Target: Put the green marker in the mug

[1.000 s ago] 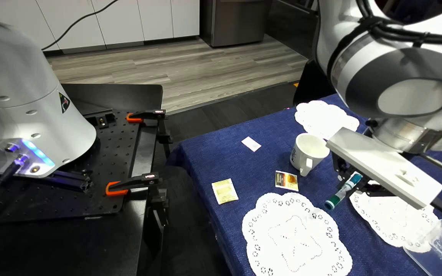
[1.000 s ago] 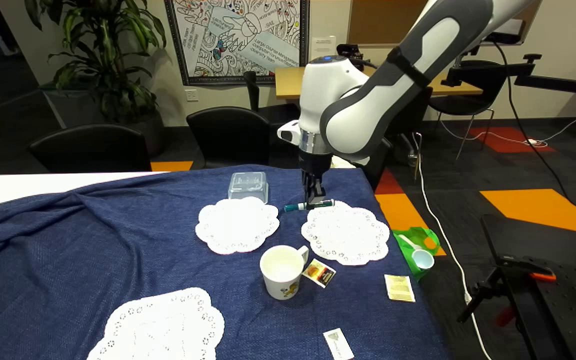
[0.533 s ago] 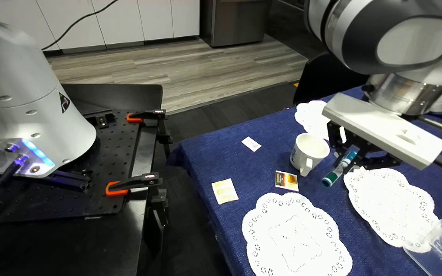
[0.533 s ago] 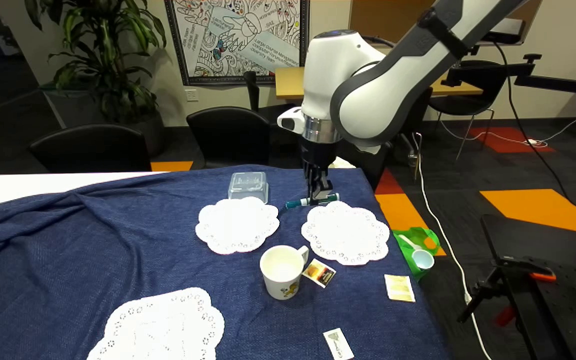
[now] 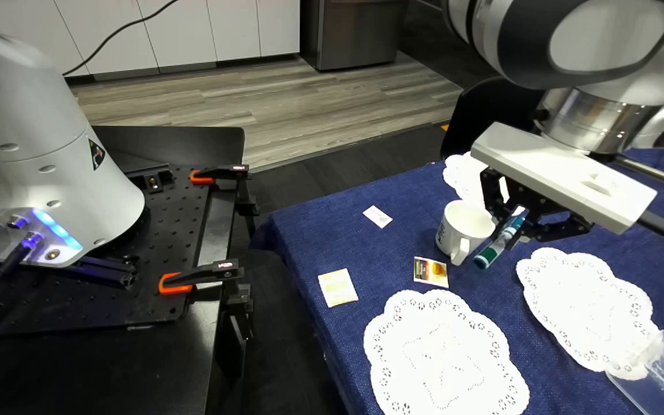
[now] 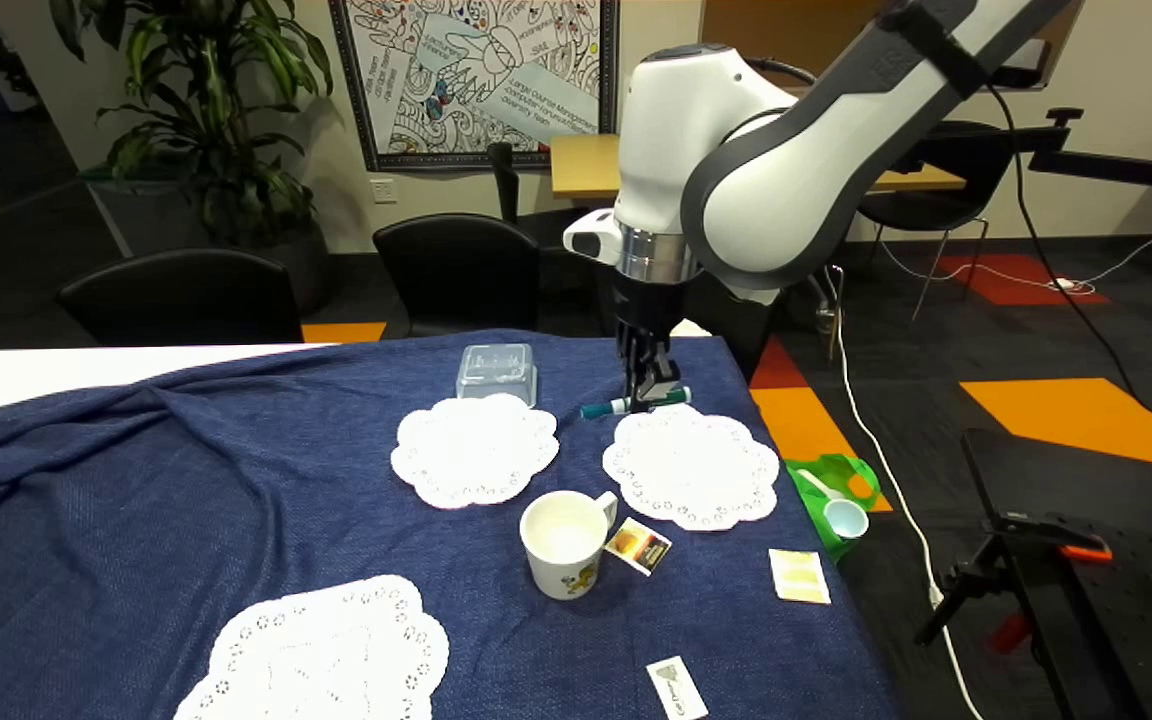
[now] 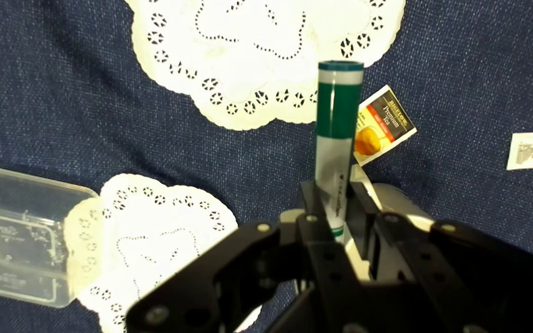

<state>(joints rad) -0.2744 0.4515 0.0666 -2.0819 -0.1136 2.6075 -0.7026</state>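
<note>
A leafy plant (image 6: 214, 130) stands near black chairs (image 6: 456, 275) and a framed poster (image 6: 484, 80).

Green marker (image 7: 333, 152): green and white bands, teal end
Mug (image 6: 551, 572): white, yellowish figure, below centre in an exterior view
Gripper (image 7: 336, 201): black
Doilies (image 5: 441, 357): white, openwork rims
Cloth (image 6: 266, 480): dark blue
Tea packet (image 7: 385, 125): black, red, yellow

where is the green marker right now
In the wrist view, the green marker is held in the gripper, right of centre and just left of the tea packet. In an exterior view, it is just right of the mug.
</note>
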